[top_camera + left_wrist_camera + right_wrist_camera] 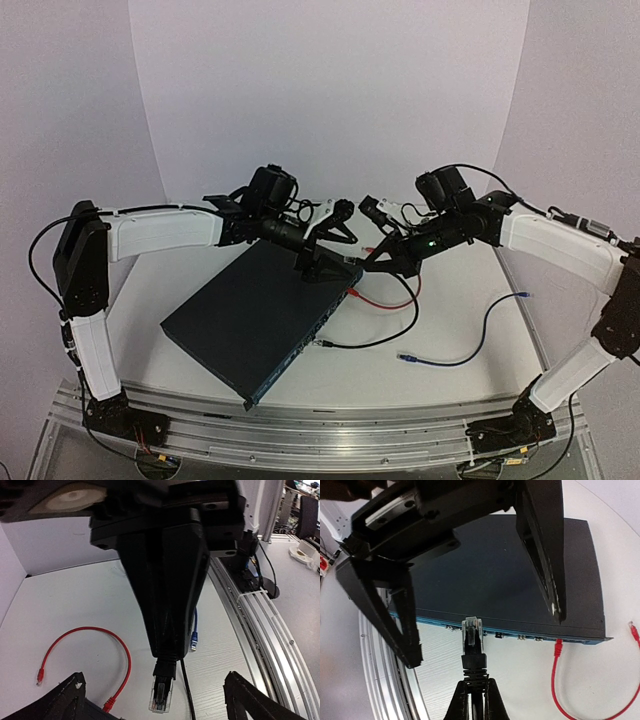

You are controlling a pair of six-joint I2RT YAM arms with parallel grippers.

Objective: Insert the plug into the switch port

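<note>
Clear plug [471, 629] near flat navy switch [500, 575]

Even, diffuse, cool-white illumination is noted throughout, and no glare is recorded. Only soft shadows are cast on the table [440, 385] beside the switch [250, 310]. Wide-angle bending is observed at the wrist views' edges. The plug [161, 695] is rendered sharp. Dark areas nearest the lens are underexposed and soft.

In the left wrist view the right fingers [165, 605] hide most of the blue cable [194, 630] toward the tabletop's [75, 605] near edge. One end of the red cable [85, 629] is at the switch near the picture's bottom edge. From above, the left fingers [318, 262] and the right fingers cover the switch's [250, 310] far corner. Its sockets and the plug [471, 630] are too small to tell there.
</note>
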